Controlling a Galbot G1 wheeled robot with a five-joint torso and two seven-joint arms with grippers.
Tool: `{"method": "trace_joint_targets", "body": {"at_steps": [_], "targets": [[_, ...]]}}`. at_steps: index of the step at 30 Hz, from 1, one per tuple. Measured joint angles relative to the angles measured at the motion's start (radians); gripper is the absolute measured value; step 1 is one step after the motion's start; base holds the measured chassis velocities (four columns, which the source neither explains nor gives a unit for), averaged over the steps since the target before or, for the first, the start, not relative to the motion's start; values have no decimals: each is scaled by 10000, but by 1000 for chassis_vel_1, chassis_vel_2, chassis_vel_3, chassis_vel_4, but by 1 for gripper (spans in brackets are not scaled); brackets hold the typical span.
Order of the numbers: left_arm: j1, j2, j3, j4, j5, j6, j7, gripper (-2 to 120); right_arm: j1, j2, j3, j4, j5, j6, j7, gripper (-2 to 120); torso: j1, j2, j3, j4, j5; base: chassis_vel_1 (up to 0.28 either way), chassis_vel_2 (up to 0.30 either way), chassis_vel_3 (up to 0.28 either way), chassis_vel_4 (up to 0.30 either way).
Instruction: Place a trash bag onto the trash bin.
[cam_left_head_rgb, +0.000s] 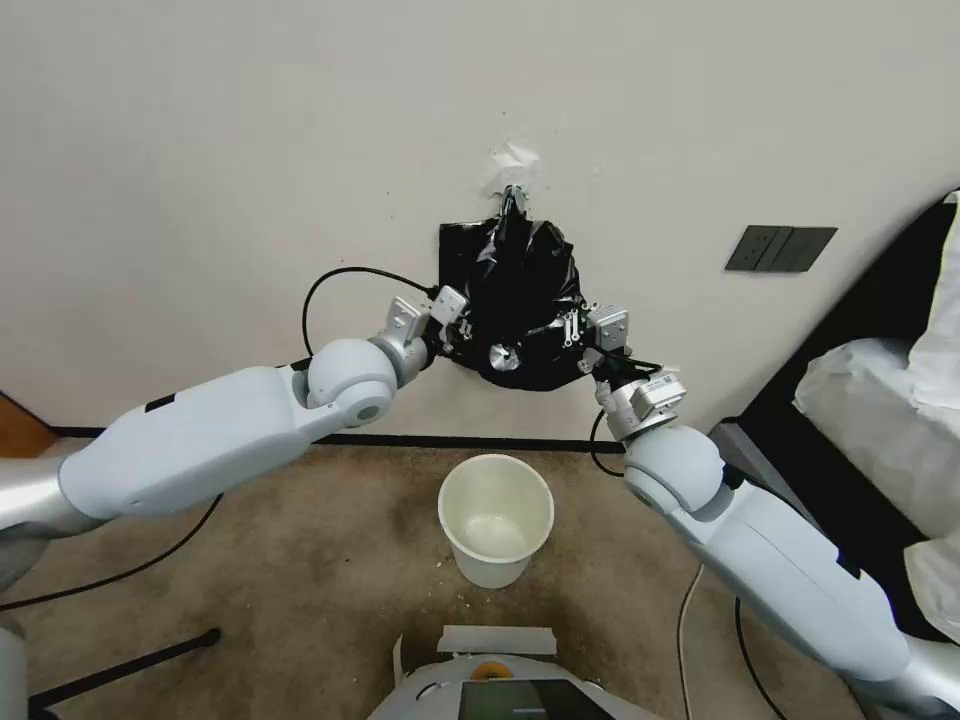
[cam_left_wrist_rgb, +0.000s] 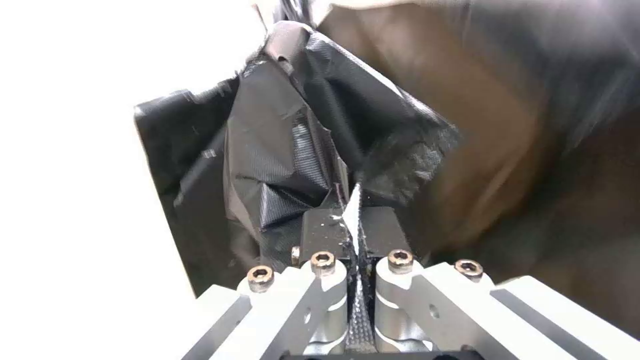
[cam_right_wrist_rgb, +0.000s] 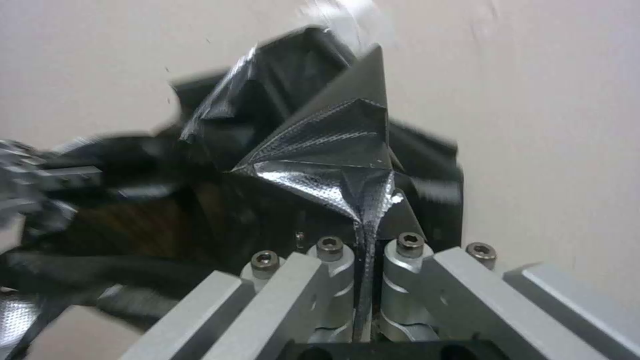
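The glossy black trash bag (cam_left_head_rgb: 525, 290) hangs against the wall from a taped hook (cam_left_head_rgb: 514, 190), stretched wide between both grippers. My left gripper (cam_left_head_rgb: 455, 322) is shut on the bag's left edge; in the left wrist view its jaws (cam_left_wrist_rgb: 353, 225) pinch a thin fold of film (cam_left_wrist_rgb: 287, 160). On the bag's right edge my right gripper (cam_left_head_rgb: 577, 335) is shut too, and the right wrist view shows creased film (cam_right_wrist_rgb: 333, 150) squeezed between its jaws (cam_right_wrist_rgb: 363, 240). The cream-white trash bin (cam_left_head_rgb: 495, 465) stands upright and empty on the carpet, below the bag and apart from it.
A flat black pack (cam_left_head_rgb: 455, 245) lies on the wall behind the bag's upper left. A dark wall plate (cam_left_head_rgb: 780, 248) is at the right. White-covered furniture (cam_left_head_rgb: 880, 400) fills the right side. Black cables (cam_left_head_rgb: 345, 275) loop off the arms, and my base (cam_left_head_rgb: 500, 690) is just before the bin.
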Motion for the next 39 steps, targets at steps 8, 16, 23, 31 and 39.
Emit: {"method": "trace_joint_targets", "body": {"at_steps": [8,16,23,31,39], "targets": [[2774,871,-2067,-1533,331,-47,-111,0,-937,36,312,463,1051,-99,128,0,0,0,-1,1,-1,0,0,0,0],[5654,1199,-4371,-2185,795,-128,180,0,-1746,102,311,878,1006,-128,-107,0,0,0,0,1,0,0,0,0,0],[7668,1240,-5657,-2895,1255,-233,404,0,-2627,53,399,1500,999,-133,-243,0,0,0,-1,0,0,0,0,0,0],[8420,1110,-5939,-3291,1495,-334,431,0,-3820,35,676,1935,814,-183,-221,0,0,0,-1,-1,2,0,0,0,0],[8731,586,-5420,-3148,1740,-354,373,0,-5020,43,1083,1949,647,-205,-65,0,1,0,0,0,3,0,0,0,0]]}}
